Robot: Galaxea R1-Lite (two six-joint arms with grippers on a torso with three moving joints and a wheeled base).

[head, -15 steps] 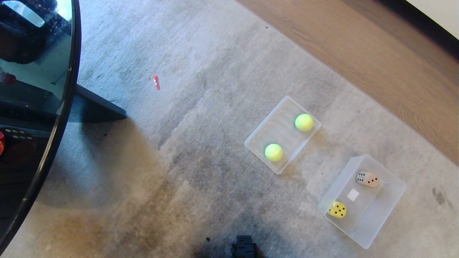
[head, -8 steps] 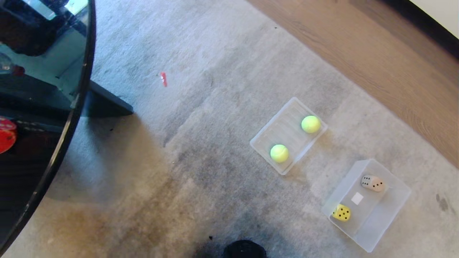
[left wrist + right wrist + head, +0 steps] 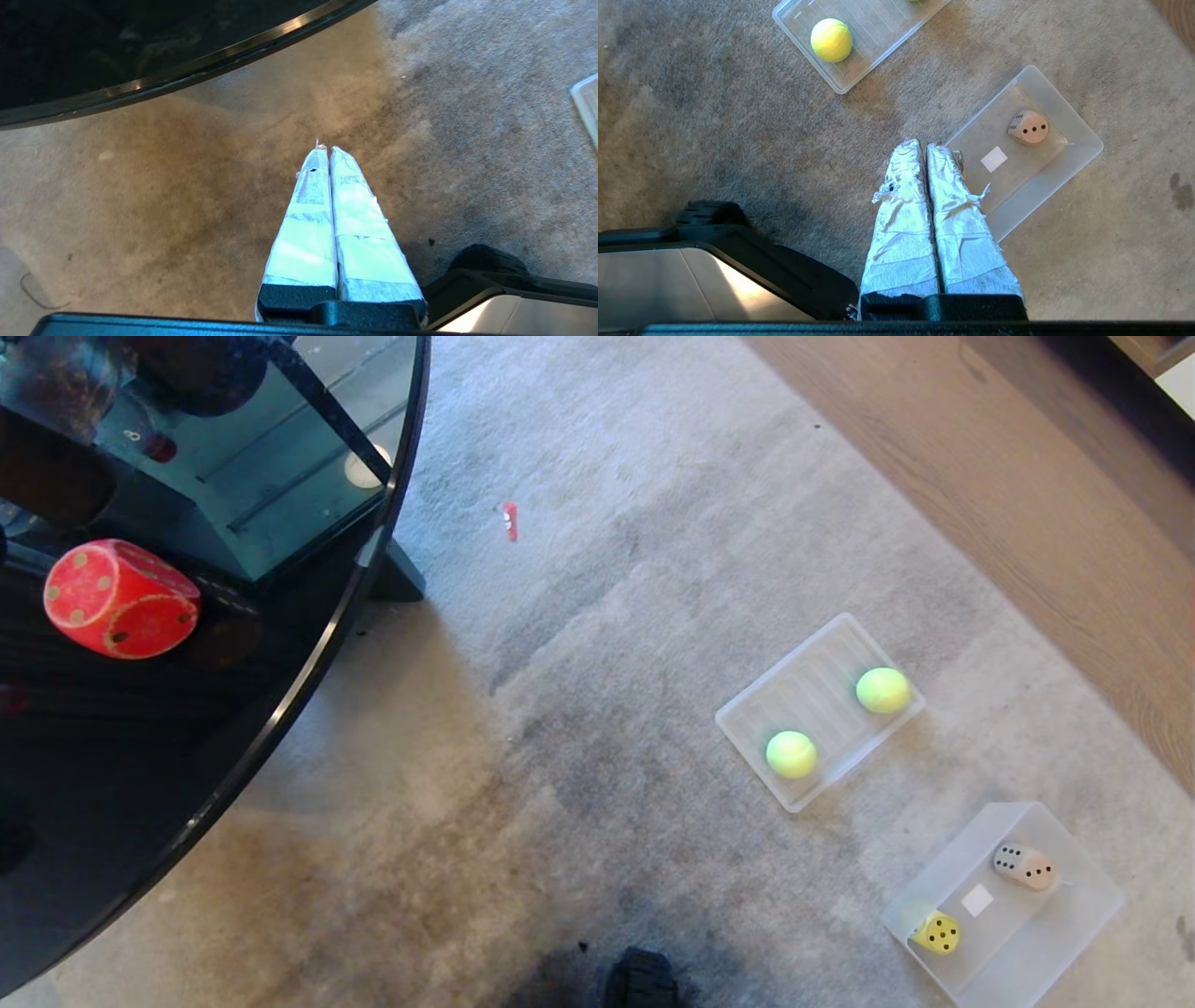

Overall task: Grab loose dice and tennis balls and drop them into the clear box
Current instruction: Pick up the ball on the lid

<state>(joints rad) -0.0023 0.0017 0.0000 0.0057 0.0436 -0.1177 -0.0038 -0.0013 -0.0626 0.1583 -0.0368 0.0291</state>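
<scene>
On the carpet at the lower right stands the clear box [image 3: 1092, 919], with a yellow die [image 3: 936, 932] and a tan die [image 3: 1023, 865] inside. Two tennis balls [image 3: 791, 753] [image 3: 882, 690] lie in a shallow ridged clear tray [image 3: 822, 695] beside it. A red die [image 3: 119, 598] rests on the dark glass table [image 3: 140, 784] at the left. Neither gripper shows in the head view. The left gripper [image 3: 325, 148] hangs shut and empty over bare carpet. Shut and empty too, the right gripper [image 3: 923, 143] hangs near the clear box [image 3: 1078, 154], where the tan die [image 3: 1029, 127] and one tennis ball [image 3: 831, 39] show.
The round glass table's edge [image 3: 308, 653] curves across the left, with a dark base [image 3: 397, 574] beneath it. A small red scrap [image 3: 509, 520] lies on the carpet. Wood flooring [image 3: 1008, 495] runs along the upper right. The robot's black base [image 3: 639, 980] shows at the bottom.
The whole head view has shifted: the camera turned left, so the table fills more of the picture and the red die has come into sight. Tray, balls and box kept their places on the carpet.
</scene>
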